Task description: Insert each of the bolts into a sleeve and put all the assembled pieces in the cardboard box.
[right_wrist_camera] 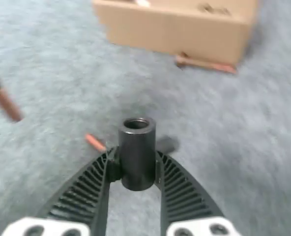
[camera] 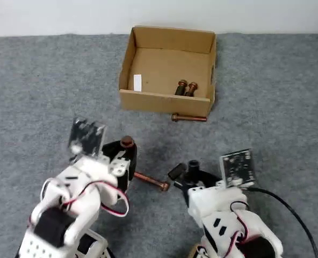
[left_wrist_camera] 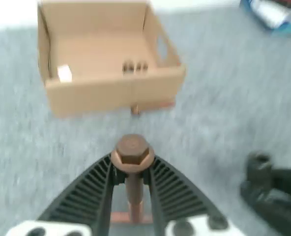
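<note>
My left gripper (left_wrist_camera: 131,167) is shut on a copper bolt (left_wrist_camera: 131,152), held upright with its hex head up; from above the bolt head (camera: 127,142) shows over the left gripper (camera: 125,155). A black sleeve (right_wrist_camera: 136,152) stands upright, open end up, with my right gripper (right_wrist_camera: 136,164) shut on it. In the high view the sleeve (camera: 193,166) and right gripper (camera: 189,175) sit right of the left one. The cardboard box (camera: 164,102) stands at the back with two assembled pieces (camera: 185,87) inside.
One loose bolt (camera: 189,117) lies on the carpet against the box's front wall. Another bolt (camera: 151,181) lies between the two grippers. The grey carpet stretches open to both sides of the box.
</note>
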Robot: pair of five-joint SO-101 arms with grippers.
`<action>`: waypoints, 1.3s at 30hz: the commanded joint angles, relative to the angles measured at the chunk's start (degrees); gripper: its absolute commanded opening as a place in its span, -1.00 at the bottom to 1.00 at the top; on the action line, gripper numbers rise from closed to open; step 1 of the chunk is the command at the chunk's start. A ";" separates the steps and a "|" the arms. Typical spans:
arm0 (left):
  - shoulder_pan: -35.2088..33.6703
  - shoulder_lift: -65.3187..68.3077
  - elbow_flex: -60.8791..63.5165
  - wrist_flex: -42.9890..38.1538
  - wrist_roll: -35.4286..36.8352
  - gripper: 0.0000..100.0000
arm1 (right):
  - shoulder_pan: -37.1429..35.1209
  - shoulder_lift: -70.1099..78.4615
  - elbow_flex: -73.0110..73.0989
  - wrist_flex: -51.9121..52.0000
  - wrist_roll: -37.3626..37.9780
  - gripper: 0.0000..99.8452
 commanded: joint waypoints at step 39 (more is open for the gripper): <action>8.70 -24.09 6.29 -1.41 7.21 -0.99 | -18.15 0.57 7.56 -18.95 19.08 -0.98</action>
